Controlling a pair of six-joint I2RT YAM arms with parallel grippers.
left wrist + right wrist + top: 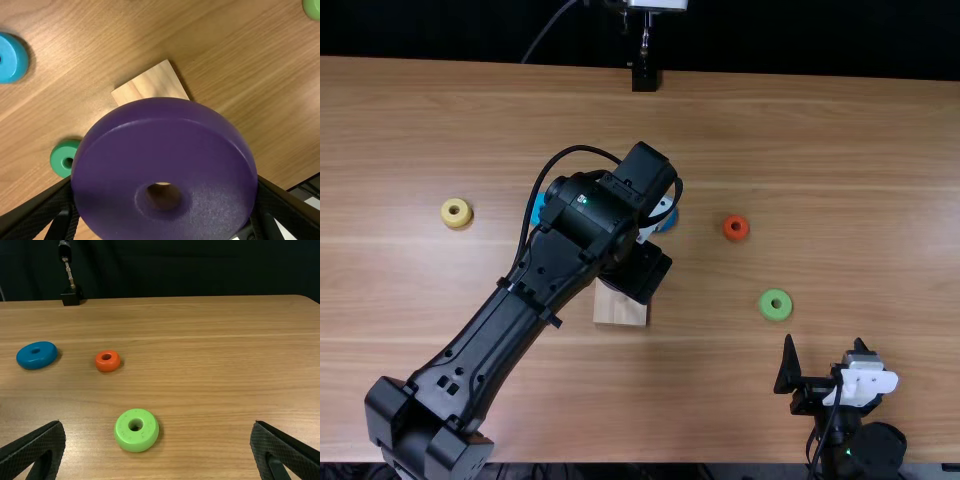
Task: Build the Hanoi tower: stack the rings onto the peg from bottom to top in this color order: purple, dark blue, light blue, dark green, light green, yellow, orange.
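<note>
- The step in hand looks to be the first one: the purple ring (165,135), the bottom piece, is up in the left gripper (164,185) near the wooden base (152,82), with part of that base hidden behind it.
- The left gripper's fingers are parted by the ring's width and grip it at opposite sides.
- The right gripper (158,426) stands wide open with nothing between its fingers, near the light green ring (135,431).
- The next move probably calls for centring the ring's hole over the peg, lowering it level, then letting go; whether hole and peg line up now, I cannot tell.
- The dark blue ring (36,355) should follow; it lies flat on the table (880,150), beyond the base and beside the left arm (500,335).
- In the left wrist view, the dark green ring (65,157) rests near the base, and the light blue ring (12,59) lies farther off; in the top view the left arm covers much of that area, with a sliver of light blue at its edge.
- The top view adds the yellow ring (456,212), well out on the left.
- The right wrist view gives the dark blue ring whole, where the top view has it partly covered, with the orange ring (107,361) nearby.
</note>
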